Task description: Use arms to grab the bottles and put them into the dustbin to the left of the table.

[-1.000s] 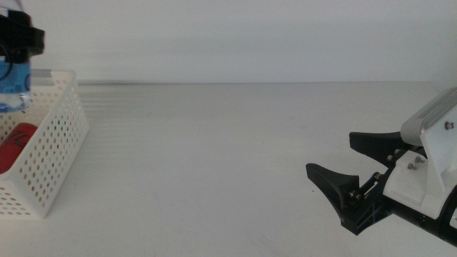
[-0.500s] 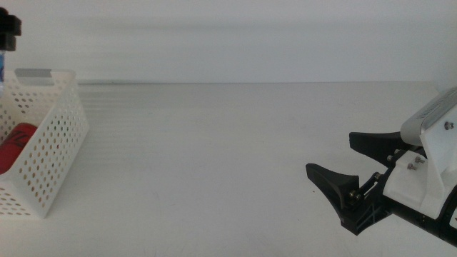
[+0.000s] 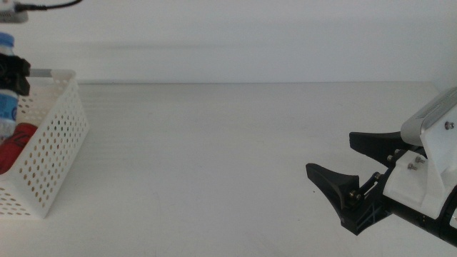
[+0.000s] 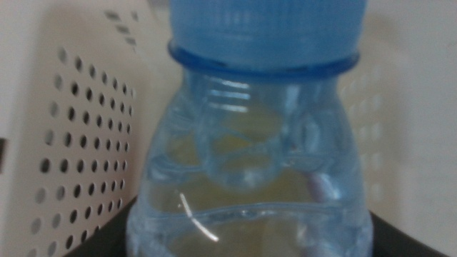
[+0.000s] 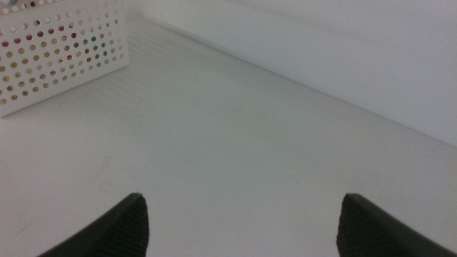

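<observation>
Looking down from the middle view, I see the white table (image 3: 214,157) stretching bare between my two arms; the perforated white dustbin (image 3: 50,164) sits at its far left edge, and a slim red can (image 3: 18,139) lies inside it, showing above the near wall; my left gripper (image 3: 13,71) hangs over the bin's rim as a dark mass at the picture's left border, clamped around the small clear water bottle (image 3: 7,107), whose blue cap and blue label show above and below the dark jaws; a black cable loops across the top corner above it; my right gripper (image 3: 343,168) waits well apart at the lower right, its white body tilted and its two black pointed jaws spread wide over the tabletop, touching nothing.

Through my left wrist view the water bottle (image 4: 250,178) fills nearly everything; its blue cap is uppermost and its ribbed clear shoulder sits between my dark jaws, which show only as slivers at the bottom corners; the dustbin's holed wall (image 4: 78,150) rises close behind it.

Through my right wrist view my right gripper (image 5: 243,221) stands open, jaw tips far apart over bare table (image 5: 235,135); the dustbin (image 5: 64,50) stands far off at the corner, with colours showing faintly through its holes.
</observation>
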